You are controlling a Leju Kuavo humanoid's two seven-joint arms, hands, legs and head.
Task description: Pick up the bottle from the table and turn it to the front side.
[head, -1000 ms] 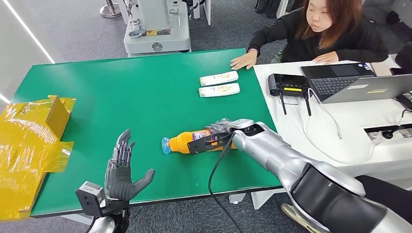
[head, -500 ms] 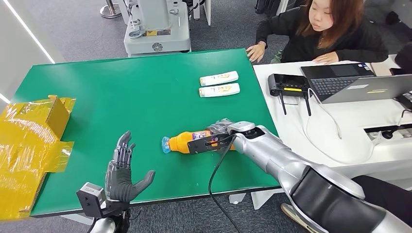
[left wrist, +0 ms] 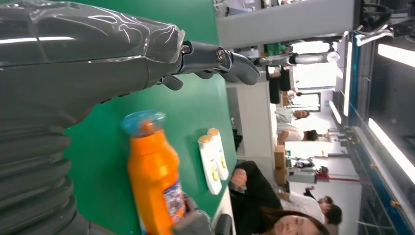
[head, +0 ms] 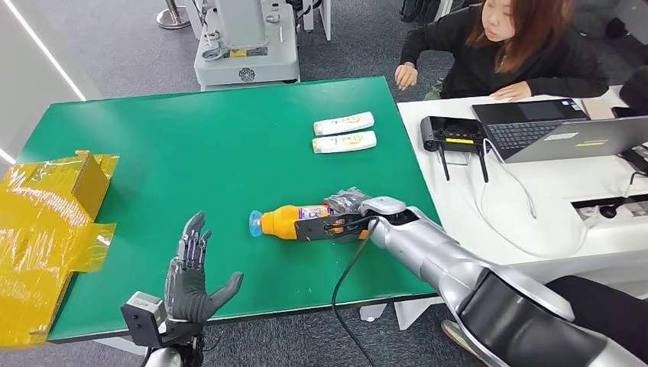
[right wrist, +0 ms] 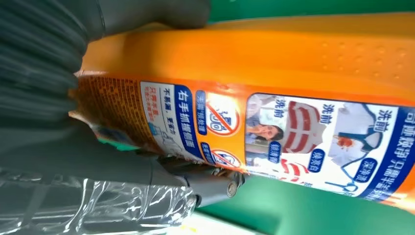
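Note:
An orange bottle (head: 284,222) with a pale blue cap lies on its side over the green table (head: 191,145), cap pointing to my left. My right hand (head: 348,203) grips its labelled base end. The right wrist view has the bottle (right wrist: 293,54) close up, its printed label facing the camera and dark fingers (right wrist: 205,183) wrapped under it. I cannot tell whether the bottle clears the table. Near the table's front edge my left hand (head: 191,271) is raised with fingers spread and nothing in it. From the left wrist, the bottle (left wrist: 154,181) shows beyond that hand (left wrist: 98,73).
Two white tubes (head: 345,132) lie side by side at the back right of the table. A yellow wrapped box (head: 46,222) covers the left end. A person (head: 520,46) sits behind a white desk (head: 550,199) with a laptop (head: 558,126) and a black device (head: 456,134).
My right hand has closed on the bottle, nudging it a little to the left. The person's hand has lifted off the green table's far corner. My left hand has sunk slightly.

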